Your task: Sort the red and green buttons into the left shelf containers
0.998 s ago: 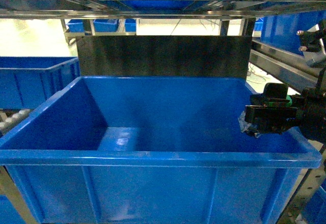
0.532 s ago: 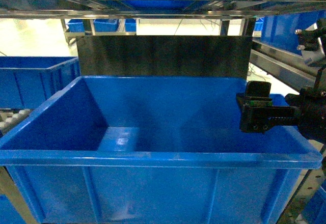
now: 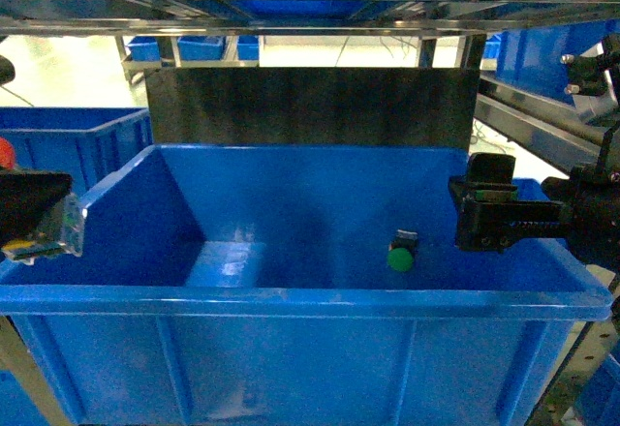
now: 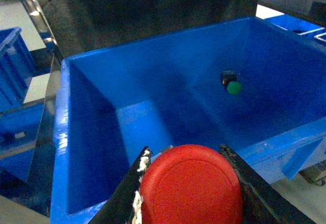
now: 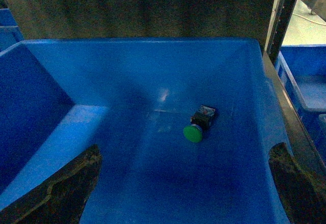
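Two push-button switches in view: one green button (image 3: 400, 258) lying on its side inside the big bin, one red button (image 4: 190, 187) clamped between the fingers of the left gripper (image 4: 188, 183). Two grippers as well, the right gripper (image 3: 484, 215) spread wide with nothing between its fingers. Blue bins: one large bin (image 3: 291, 300) in front, one second bin (image 3: 58, 150) beside it on the left, plus several more blue containers farther back and to the right, too cut off to count exactly.
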Motion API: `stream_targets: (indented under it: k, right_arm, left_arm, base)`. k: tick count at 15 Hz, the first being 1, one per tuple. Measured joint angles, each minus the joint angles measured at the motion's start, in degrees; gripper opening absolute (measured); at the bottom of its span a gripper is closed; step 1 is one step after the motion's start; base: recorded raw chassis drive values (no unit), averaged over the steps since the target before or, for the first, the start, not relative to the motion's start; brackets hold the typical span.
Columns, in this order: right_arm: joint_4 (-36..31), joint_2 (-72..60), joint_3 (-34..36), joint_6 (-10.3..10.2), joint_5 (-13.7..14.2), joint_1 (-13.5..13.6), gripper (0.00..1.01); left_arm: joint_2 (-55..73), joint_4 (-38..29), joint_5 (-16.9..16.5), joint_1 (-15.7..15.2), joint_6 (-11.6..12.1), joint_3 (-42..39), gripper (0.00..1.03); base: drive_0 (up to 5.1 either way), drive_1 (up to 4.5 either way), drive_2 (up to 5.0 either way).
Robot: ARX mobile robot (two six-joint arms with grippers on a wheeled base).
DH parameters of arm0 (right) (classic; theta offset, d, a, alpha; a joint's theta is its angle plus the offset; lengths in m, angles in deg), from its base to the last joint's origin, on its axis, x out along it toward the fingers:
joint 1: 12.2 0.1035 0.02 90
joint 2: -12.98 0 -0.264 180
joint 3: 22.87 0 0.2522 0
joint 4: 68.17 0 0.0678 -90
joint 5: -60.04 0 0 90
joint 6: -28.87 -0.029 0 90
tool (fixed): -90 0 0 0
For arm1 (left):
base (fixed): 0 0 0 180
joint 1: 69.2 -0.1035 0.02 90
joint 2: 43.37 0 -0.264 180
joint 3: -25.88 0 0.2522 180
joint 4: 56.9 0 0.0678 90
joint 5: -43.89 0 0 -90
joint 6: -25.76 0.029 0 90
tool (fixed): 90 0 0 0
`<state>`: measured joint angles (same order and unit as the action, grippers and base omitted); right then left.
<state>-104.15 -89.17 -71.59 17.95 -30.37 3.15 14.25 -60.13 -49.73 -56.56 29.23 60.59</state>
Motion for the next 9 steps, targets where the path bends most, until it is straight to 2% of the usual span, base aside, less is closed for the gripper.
stream_targets:
  k: [5, 6, 7, 9]
  right_arm:
    - [0.00, 0.00, -0.02, 0.00, 0.02, 0.00, 0.98]
    - [0.00, 0.00, -0.02, 0.00, 0.02, 0.00, 0.98]
    - [-0.02, 0.00, -0.04, 0.00, 0.02, 0.00, 0.98]
    - [0.00, 0.00, -0.04, 0.00, 0.00, 0.00, 0.98]
  left_arm:
    - [2.67, -0.70, 0.87, 0.81, 0.00, 2.10, 0.32]
    - [6.67, -4.26, 1.18, 1.97, -0.20, 3.39, 0.32]
    - [15.63, -7.50, 2.38, 5.33, -1.53, 6.99, 0.32]
    - [20.15, -9.68, 2.89, 5.62, -1.55, 9.25, 0.32]
  base:
    - [0.0, 0.00, 0.0]
    - [0.0, 0.00, 0.0]
    - [0.0, 0.00, 0.0]
    - [0.0, 0.00, 0.0]
